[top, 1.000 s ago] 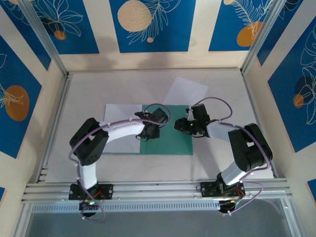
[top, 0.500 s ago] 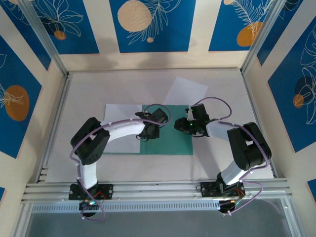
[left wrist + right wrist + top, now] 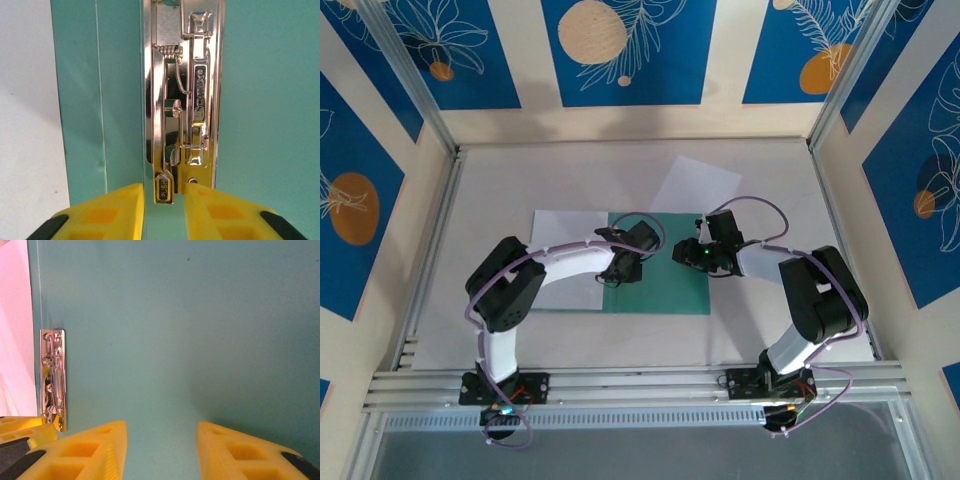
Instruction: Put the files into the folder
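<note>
1. From above I see the teal folder (image 3: 665,290) lying flat in the middle of the table (image 3: 770,200), its inner face up.
2. One white sheet (image 3: 565,240) lies flat against the folder at 9 o'clock. The second white sheet (image 3: 695,185) lies tilted at 1 o'clock, and its near corner reaches the folder's far edge.
3. The left gripper (image 3: 623,270) is low over the 9 o'clock side of the folder, right at the metal clip (image 3: 182,100).
4. In its wrist view the yellow fingers (image 3: 120,210) stand a little apart. The PUSH tab (image 3: 164,189) sits between them with a thin slit of teal on each side, so they clamp nothing.
5. The right gripper (image 3: 682,252) is over the folder toward 3 o'clock, near the left gripper and pointing toward it.
6. In its wrist view its fingers (image 3: 95,450) stand wide apart over bare teal, with nothing between them, and the clip is at 9 o'clock.
</note>
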